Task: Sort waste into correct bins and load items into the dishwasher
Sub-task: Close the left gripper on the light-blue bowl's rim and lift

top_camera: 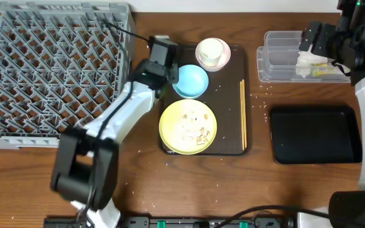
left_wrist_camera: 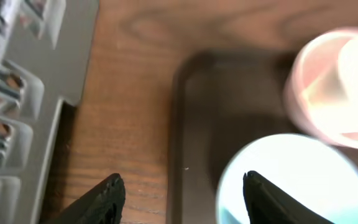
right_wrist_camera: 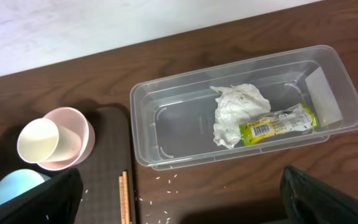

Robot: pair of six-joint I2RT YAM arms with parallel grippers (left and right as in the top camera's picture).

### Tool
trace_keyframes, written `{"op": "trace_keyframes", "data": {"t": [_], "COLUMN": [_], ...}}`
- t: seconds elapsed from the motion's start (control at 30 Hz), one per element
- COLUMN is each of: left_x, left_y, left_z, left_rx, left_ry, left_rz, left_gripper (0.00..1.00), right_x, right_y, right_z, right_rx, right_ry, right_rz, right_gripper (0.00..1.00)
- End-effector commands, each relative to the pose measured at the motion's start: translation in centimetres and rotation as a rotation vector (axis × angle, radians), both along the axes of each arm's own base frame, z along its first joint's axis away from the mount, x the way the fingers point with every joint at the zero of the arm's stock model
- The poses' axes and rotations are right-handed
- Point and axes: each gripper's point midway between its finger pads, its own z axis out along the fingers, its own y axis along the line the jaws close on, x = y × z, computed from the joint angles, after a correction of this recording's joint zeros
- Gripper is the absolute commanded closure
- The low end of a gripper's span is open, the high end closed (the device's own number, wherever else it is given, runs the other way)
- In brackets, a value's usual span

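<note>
Left end effector (left_wrist_camera: 185, 202): jaws part-open, bracketing light blue bowl (left_wrist_camera: 297, 180) near rim, nothing held. We judge bowl light, rigid, slippery: pinch rim. Right end effector (right_wrist_camera: 179, 205) wide, empty.

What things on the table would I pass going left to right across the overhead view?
In order: grey dish rack → yellow plate → wooden chopsticks → black tray.
</note>
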Motion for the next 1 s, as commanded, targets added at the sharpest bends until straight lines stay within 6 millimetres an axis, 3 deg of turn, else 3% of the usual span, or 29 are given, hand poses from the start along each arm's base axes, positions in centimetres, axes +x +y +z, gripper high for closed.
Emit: {"op": "trace_keyframes", "data": {"t": [0.0, 0.13, 0.23, 0.37, 0.63, 0.97], "left_x": [-1.3, -3.9, -5.8, -5.5, -5.3, -4.3], "left_y": [-3.4, -9.2, -13.3, -13.7, -14.5, -13.0], "left_z": [1.2, 1.4, -0.2, -2.0, -6.3, -7.2], "left_rx": [-0.133, -0.325, -0.257, -0.143, -0.094, -0.022], "left_ry": [0.026, 0.104, 0.112, 0.09, 0.129, 0.112], "left_rz": [-0.135, -0.364, -0.489, -0.445, -0.452, -0.386], "left_gripper": [0.37, 0.37, 0.37, 0.37, 0.36, 0.35], "right_x": [0.0, 0.0, 0.0, 0.0, 0.0, 0.0], "right_y": [-0.6, -0.6, -0.6, -0.6, -0.6, -0.6], "right_z": [0.1, 0.1, 0.1, 0.1, 0.1, 0.1], "right_rx": [0.005, 0.005, 0.005, 0.005, 0.005, 0.005], "right_ry": [-0.001, -0.001, -0.001, -0.001, -0.001, -0.001], "right_rz": [-0.021, -0.021, -0.021, -0.021, -0.021, -0.021], "right_gripper": [0.01, 0.01, 0.01, 0.01, 0.01, 0.01]}}
